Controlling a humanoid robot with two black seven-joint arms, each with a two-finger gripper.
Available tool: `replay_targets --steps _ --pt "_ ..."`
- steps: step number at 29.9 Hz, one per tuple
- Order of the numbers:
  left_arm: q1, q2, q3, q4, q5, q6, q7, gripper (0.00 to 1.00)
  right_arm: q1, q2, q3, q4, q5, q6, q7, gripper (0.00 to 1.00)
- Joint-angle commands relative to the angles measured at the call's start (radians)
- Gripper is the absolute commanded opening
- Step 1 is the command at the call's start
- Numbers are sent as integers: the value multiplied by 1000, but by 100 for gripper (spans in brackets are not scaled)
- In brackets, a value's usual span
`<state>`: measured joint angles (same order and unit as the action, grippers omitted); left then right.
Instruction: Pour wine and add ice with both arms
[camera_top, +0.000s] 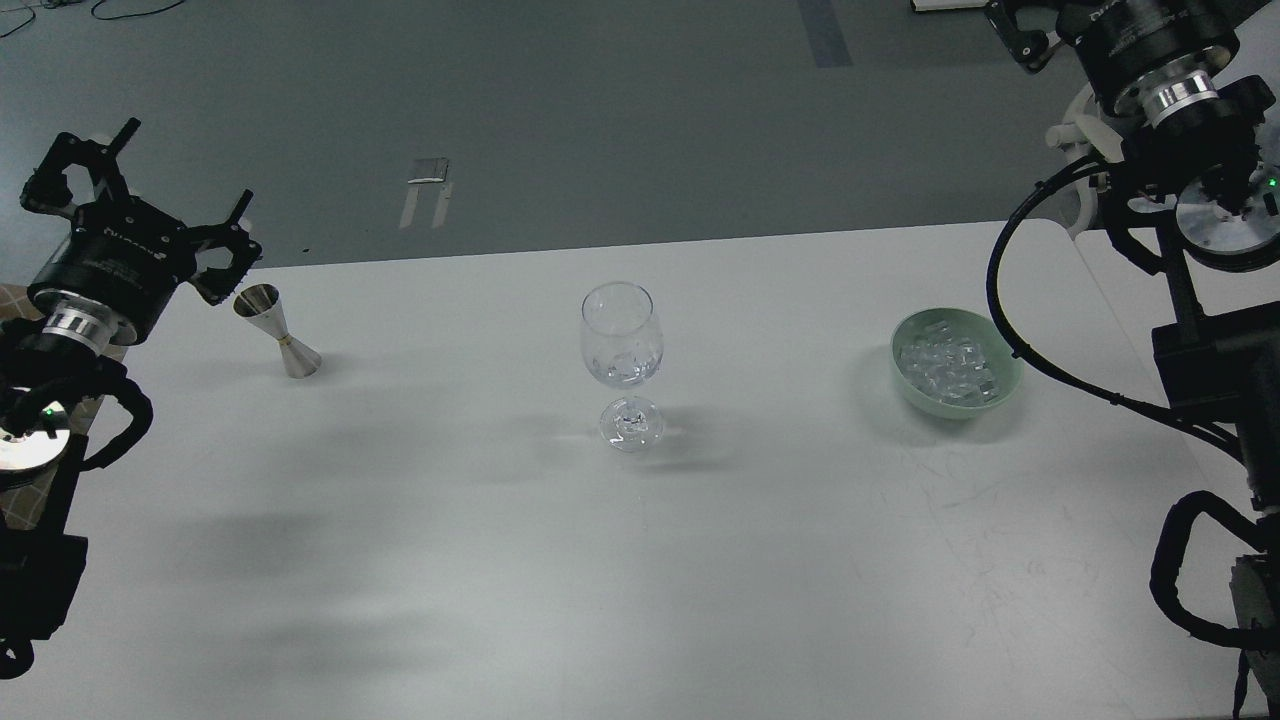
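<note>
Bench: white, with three items in a row across it. Wine glass upright at centre; a few clear pieces of ice sit in the bottom of its bowl (any wine there is too faint to make out). Steel jigger stands tilted at far left, near the back edge. Pale green bowl at right holds the heap of ice.

Left claw: raised at the left edge of the bench, just beside the jigger and not touching it, fingers spread wide, holding nothing.

Right claw: runs out of the top edge of the view, so only its wrist and one linkage show; cannot tell how its fingers stand. Right arm is high above the bench, well apart from the bowl.
</note>
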<state>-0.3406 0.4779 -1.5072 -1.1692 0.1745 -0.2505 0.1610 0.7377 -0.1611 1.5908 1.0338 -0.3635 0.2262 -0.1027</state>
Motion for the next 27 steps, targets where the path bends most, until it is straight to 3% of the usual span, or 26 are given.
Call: replay_targets --steps 1,27 --pt "2 -21 -2 0 -4 0 0 98 0 -2 0 5 0 1 0 100" --pt "6 -19 -5 -7 -6 -3 0 98 -3 0 -6 5 -3 1 5 100"
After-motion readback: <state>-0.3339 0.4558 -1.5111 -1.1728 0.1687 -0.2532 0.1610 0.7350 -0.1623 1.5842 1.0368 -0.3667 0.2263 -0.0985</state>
